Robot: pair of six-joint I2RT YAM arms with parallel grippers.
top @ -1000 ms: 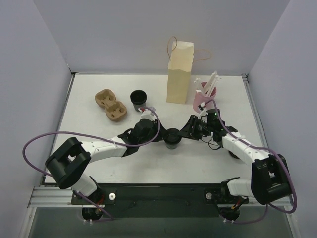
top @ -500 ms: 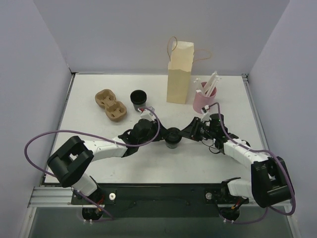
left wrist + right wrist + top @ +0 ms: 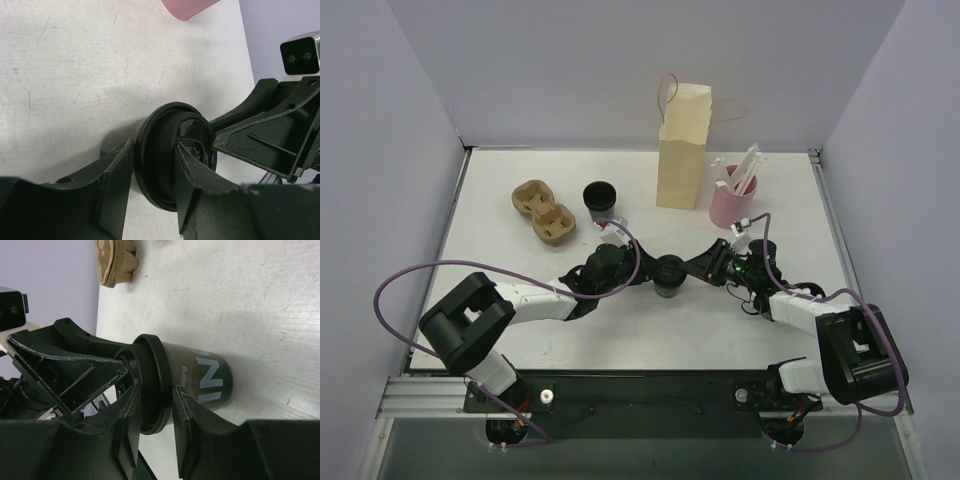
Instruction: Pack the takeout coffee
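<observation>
Since the coffee cup [image 3: 668, 278] is likely thin paper under a snap-on plastic lid [image 3: 160, 145] — light, crushable, contents hidden — hold is judged safest at the stiff rim, squeezed gently. The dark cup, with white lettering on its side and a black lid, stands upright mid-way across the table [image 3: 490, 240], well apart from the paper bag [image 3: 682, 150]. Left gripper [image 3: 150, 172] and right gripper [image 3: 156, 410] each clamp the lid's rim from opposite sides.

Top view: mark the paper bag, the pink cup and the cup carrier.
paper bag [image 3: 682, 150], top view, front face.
pink cup [image 3: 730, 207], top view, side wall.
cup carrier [image 3: 544, 212], top view, middle ridge.
</observation>
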